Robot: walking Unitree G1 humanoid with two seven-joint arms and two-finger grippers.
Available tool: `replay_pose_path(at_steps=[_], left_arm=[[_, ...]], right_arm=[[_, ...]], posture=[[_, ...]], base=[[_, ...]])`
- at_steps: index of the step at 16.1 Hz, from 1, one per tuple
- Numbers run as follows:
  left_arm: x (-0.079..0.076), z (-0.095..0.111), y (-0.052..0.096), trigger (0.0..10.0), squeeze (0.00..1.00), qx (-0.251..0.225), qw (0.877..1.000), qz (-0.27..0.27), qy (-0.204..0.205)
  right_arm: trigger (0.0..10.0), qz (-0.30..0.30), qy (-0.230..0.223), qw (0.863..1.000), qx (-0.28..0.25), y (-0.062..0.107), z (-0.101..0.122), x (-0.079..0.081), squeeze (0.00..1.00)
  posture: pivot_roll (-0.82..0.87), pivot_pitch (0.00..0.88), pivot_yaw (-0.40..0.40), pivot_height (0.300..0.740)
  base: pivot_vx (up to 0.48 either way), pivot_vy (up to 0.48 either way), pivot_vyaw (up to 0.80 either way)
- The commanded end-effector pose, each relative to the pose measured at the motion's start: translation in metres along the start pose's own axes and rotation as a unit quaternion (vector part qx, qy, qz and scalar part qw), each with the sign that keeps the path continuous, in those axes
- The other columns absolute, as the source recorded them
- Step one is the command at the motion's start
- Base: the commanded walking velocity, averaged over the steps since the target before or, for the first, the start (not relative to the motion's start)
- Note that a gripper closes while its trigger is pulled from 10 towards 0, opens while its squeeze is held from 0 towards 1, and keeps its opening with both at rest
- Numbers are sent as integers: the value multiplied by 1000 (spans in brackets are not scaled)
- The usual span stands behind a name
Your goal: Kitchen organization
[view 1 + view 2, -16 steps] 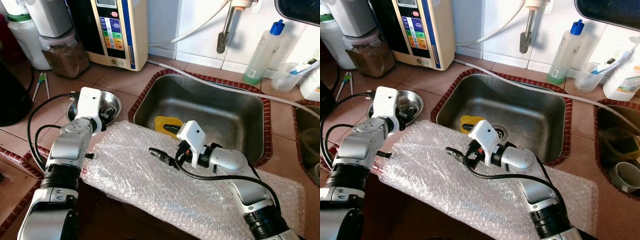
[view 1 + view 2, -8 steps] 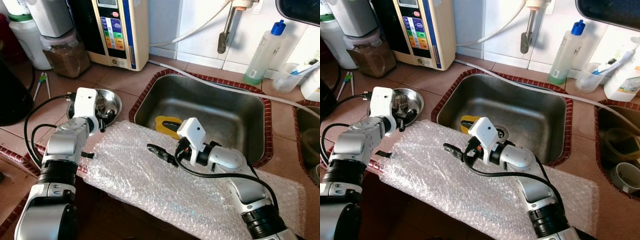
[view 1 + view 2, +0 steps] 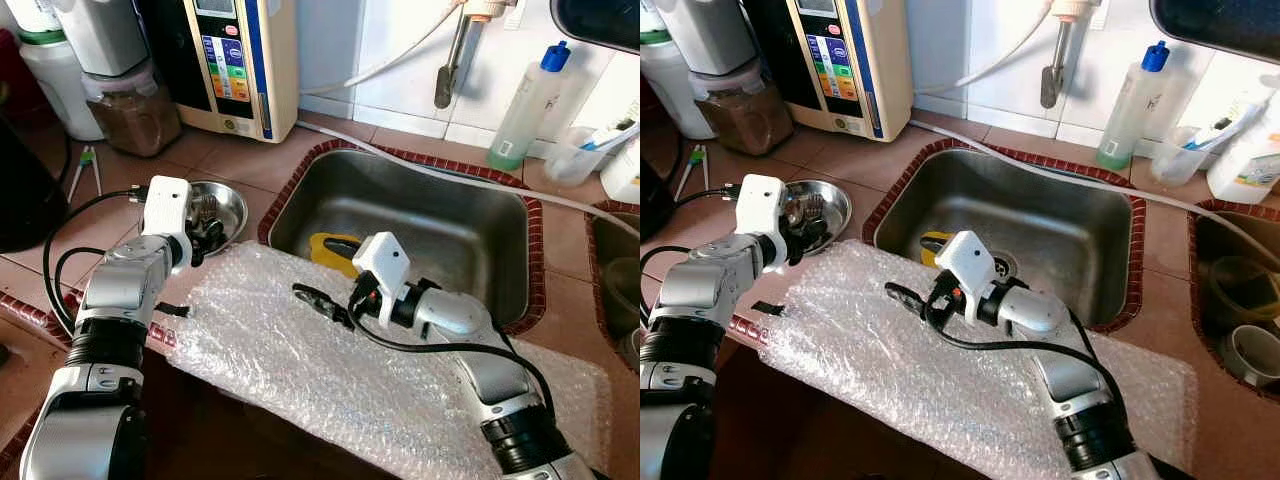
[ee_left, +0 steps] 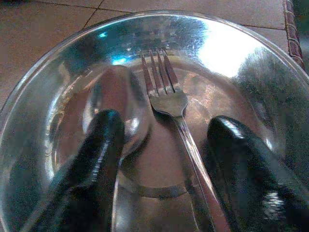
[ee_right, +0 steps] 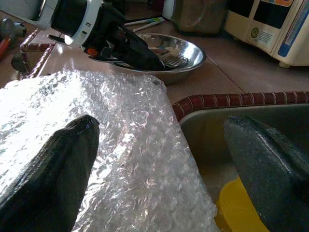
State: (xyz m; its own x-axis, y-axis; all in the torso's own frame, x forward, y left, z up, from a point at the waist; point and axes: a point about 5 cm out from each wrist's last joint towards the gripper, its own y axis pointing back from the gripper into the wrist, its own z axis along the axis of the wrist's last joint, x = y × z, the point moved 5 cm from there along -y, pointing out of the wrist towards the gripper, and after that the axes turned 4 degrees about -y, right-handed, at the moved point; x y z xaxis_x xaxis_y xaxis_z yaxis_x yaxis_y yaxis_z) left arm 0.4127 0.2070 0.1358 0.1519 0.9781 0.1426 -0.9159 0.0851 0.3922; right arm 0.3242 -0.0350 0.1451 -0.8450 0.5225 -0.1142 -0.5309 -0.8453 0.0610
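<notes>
left hand (image 4: 161, 159) is down inside the steel bowl (image 3: 232, 203) on the tiled bench (image 3: 215, 150), fingers apart. left wrist view: a fork (image 4: 169, 104) lies between the two black fingers (image 4: 99, 145), tines pointing away from the hand, and a spoon (image 4: 113, 104) lies beside it under one finger. cannot tell whether either finger touches the cutlery. nothing clamped.

right hand (image 3: 318, 303) is over the sheet of bubble wrap (image 3: 330, 365), near the sheet's far edge by the sink (image 3: 400, 215), fingers wide apart and holding nothing. right wrist view: one finger (image 5: 53, 164) is over the wrap, the other over the sink rim, with the bowl and the left hand ahead.

the bubble wrap lies flat across the front of the bench, from just beside the bowl to past the sink's front rim. a yellow object (image 3: 335, 247) sits in the sink basin near its front left corner, partly hidden by the right wrist.

behind the bowl: a white water appliance (image 3: 235, 60) and a jar of brown powder (image 3: 130, 110). a green-liquid bottle with blue cap (image 3: 528, 105) stands behind the sink.
</notes>
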Motion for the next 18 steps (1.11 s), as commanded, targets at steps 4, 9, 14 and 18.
replay_pose_path(at_steps=[4, 9, 14, 18], left_arm=[[4, -19, -1, 0, 0, 30, 1000, 9, 2], [9, -17, -1, 0, 0, 22, 999, 24, -10], [19, -6, 2, 0, 0, -11, 998, 57, -25], [28, 5, 4, 0, 0, -38, 995, 89, -23]], right_arm=[[10000, 7, -21, 999, -32, 6, 14, -4, 0], [10000, 9, -24, 999, -34, 5, 15, -4, 0], [10000, 11, -23, 999, -31, 5, 15, -6, 0], [10000, 11, -21, 999, -29, 5, 14, -6, 0]], posture=[[39, 78, 57, 740], [39, 79, 48, 740], [37, 79, 41, 740], [35, 79, 36, 740]], base=[[0, 0, 0], [0, 0, 0], [0, 0, 0], [0, 0, 0]])
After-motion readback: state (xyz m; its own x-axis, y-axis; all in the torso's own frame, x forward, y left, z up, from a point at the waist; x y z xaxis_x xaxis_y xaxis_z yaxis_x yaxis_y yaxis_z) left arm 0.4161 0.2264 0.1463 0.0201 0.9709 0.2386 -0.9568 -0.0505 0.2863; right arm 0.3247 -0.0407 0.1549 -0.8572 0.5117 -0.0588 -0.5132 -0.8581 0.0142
